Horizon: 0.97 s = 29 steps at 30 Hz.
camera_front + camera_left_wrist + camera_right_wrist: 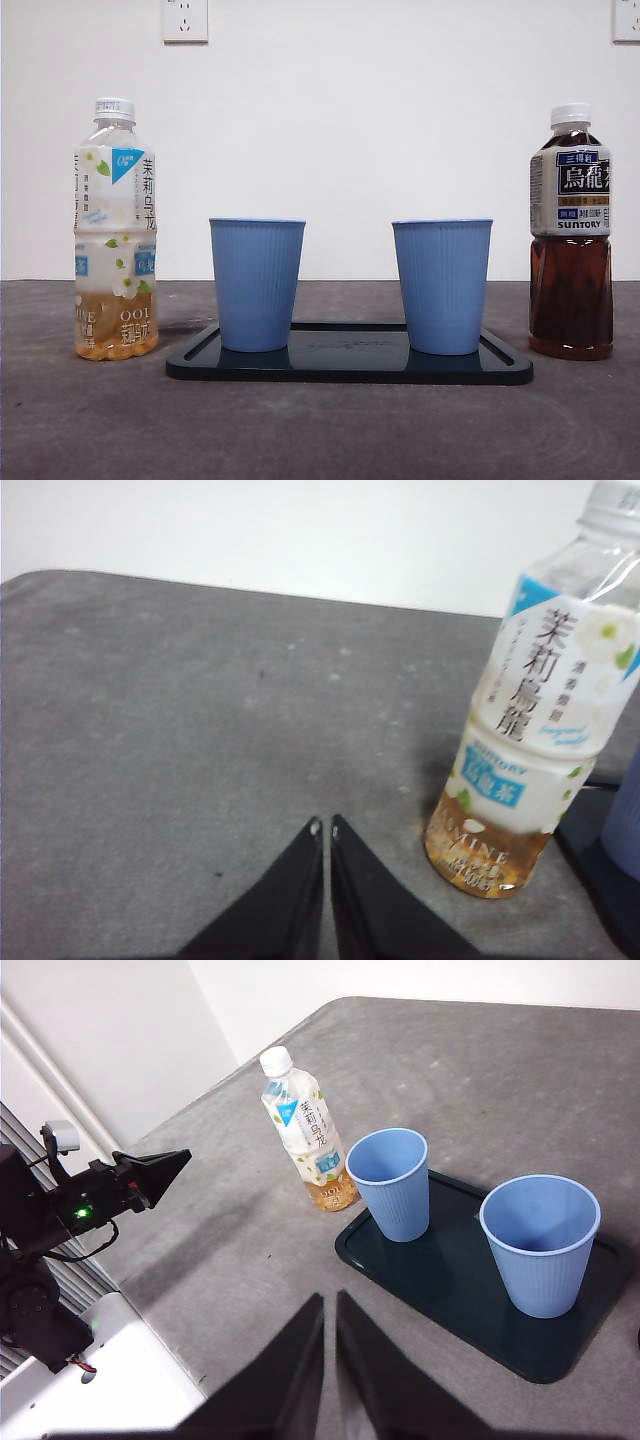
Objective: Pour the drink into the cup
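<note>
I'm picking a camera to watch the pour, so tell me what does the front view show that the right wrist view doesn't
Only the front view shows the dark tea bottle standing beside the tray, and the wall sockets. Only the right wrist view shows the right gripper, the left gripper waiting above the table, both with jaws shut, and the cups' empty insides. Both show the jasmine tea bottle, capped, and two blue cups upright on the tray.

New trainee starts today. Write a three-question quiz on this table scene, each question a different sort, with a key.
1. True or false: both blue cups stand on the dark tray.
2. Which bottle holds the darker drink? A) the bottle with the flower label B) the bottle with the dark label
3. Fill in: both bottles still wear white ____.

Key: 1 true; 2 B; 3 caps.
</note>
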Tool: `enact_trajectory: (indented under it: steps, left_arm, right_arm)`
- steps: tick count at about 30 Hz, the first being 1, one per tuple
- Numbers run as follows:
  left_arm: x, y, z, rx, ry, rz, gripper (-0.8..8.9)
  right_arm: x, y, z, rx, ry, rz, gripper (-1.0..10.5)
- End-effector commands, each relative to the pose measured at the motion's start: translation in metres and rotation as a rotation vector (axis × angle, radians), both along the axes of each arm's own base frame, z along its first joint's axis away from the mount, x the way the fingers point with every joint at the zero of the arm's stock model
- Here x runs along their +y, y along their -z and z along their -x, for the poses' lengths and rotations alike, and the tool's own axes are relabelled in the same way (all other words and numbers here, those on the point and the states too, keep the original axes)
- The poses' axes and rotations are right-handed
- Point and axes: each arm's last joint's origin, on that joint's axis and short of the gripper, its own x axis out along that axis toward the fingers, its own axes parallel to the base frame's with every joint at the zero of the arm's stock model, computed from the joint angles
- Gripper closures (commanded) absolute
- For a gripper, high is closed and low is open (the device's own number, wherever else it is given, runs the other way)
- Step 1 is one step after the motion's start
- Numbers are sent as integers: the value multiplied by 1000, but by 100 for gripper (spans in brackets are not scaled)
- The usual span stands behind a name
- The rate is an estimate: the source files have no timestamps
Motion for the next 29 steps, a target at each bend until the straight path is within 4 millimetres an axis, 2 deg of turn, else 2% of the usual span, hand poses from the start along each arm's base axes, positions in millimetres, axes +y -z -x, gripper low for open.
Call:
enact_trajectory:
  steps: [1, 25, 29]
  left_arm:
    - [0, 9, -1, 39, -2, -21, 803]
    - [0, 10, -1, 51, -6, -33, 803]
    - [0, 10, -1, 51, -6, -33, 803]
  right_arm:
    - [0, -4, 0, -22, -8, -1, 929]
    - [0, -4, 0, -26, -7, -2, 929]
    - [-4, -2, -4, -106, 112, 47, 930]
